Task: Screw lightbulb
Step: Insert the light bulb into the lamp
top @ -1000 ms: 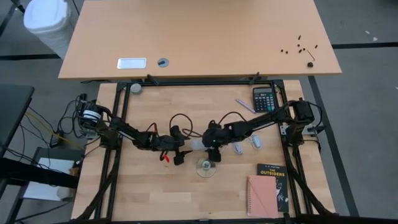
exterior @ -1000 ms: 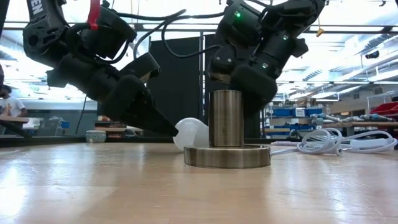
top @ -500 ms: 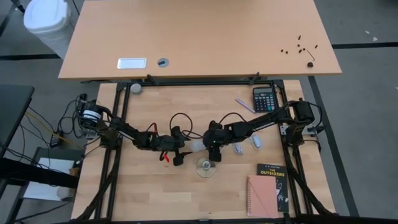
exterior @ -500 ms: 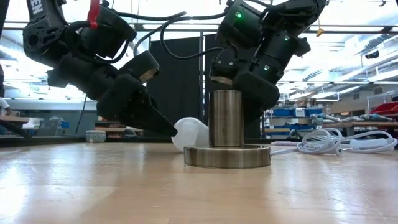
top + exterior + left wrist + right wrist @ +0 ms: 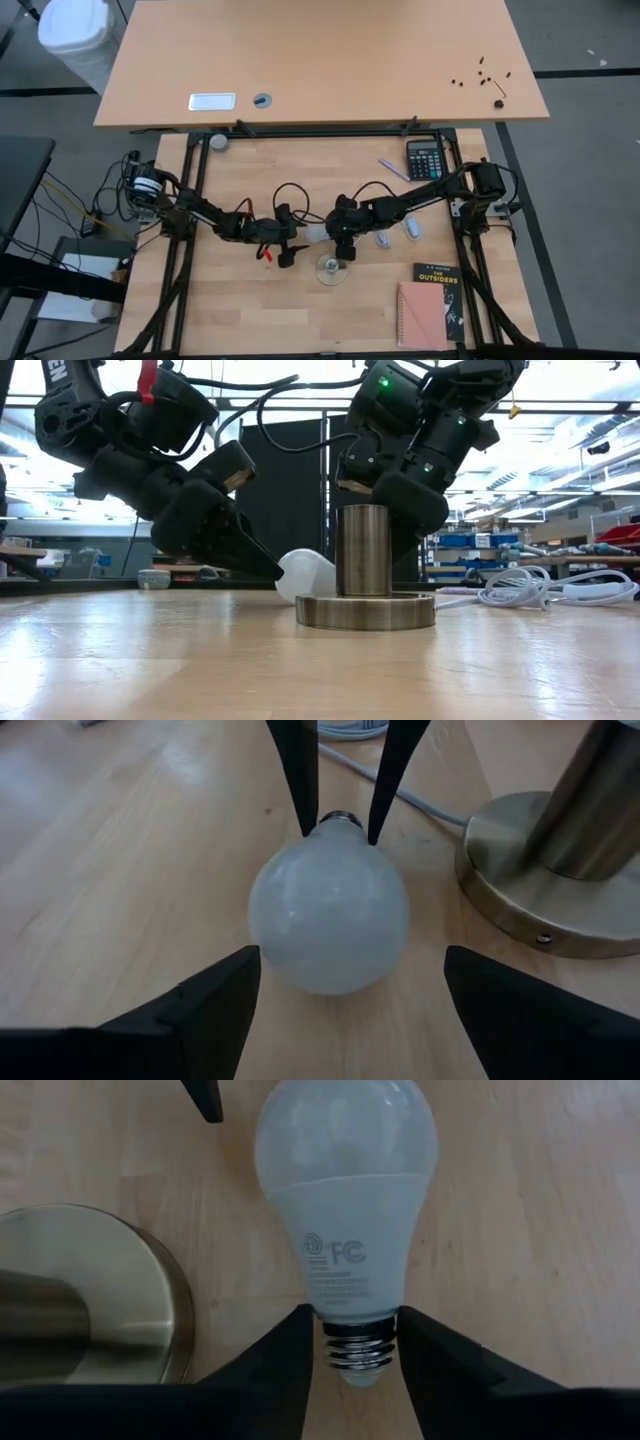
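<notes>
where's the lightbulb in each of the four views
High view: the lightbulb lies on the table just left of centre, between the two grippers.
Low view: its white globe peeks out left of the metal socket post.
Left wrist view: centre, globe toward the camera.
Right wrist view: centre, screw base toward the camera, between the right gripper fingers.
Shared landmark: the silvery socket, right beside the bulb.

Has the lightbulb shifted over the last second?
No. In the low view the lightbulb sits at the same spot against the metal socket base, lying on the table.
</notes>
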Available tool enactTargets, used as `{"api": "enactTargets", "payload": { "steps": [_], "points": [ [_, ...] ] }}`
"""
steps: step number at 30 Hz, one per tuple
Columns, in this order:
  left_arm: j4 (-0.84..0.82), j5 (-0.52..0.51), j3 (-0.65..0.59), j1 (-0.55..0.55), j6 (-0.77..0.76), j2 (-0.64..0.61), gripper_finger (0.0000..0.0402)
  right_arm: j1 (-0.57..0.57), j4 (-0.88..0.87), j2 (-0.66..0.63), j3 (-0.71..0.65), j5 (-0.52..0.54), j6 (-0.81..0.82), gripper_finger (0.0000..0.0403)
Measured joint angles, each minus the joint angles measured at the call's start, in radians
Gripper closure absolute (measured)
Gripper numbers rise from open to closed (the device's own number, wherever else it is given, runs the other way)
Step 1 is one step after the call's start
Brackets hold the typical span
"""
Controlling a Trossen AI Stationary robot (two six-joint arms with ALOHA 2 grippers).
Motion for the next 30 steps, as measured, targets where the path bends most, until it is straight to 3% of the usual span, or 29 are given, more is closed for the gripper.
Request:
{"api": "enactTargets", "payload": {
  "steps": [9,16,30],
  "points": [
    [0.016,-0.006,0.0,0.004,0.047,0.0,0.0053,0.0,0.03,0.002,-0.001,0.0,0.004,0.0279],
    [0.057,-0.029,0.015,0.009,0.139,0.074,0.0053,-0.002,0.081,0.002,-0.001,0.0,0.013,0.0279],
    [0.063,-0.055,0.082,0.011,0.147,0.151,0.0053,-0.002,0.085,0.002,-0.001,-0.011,0.016,0.0279]
  ]
}}
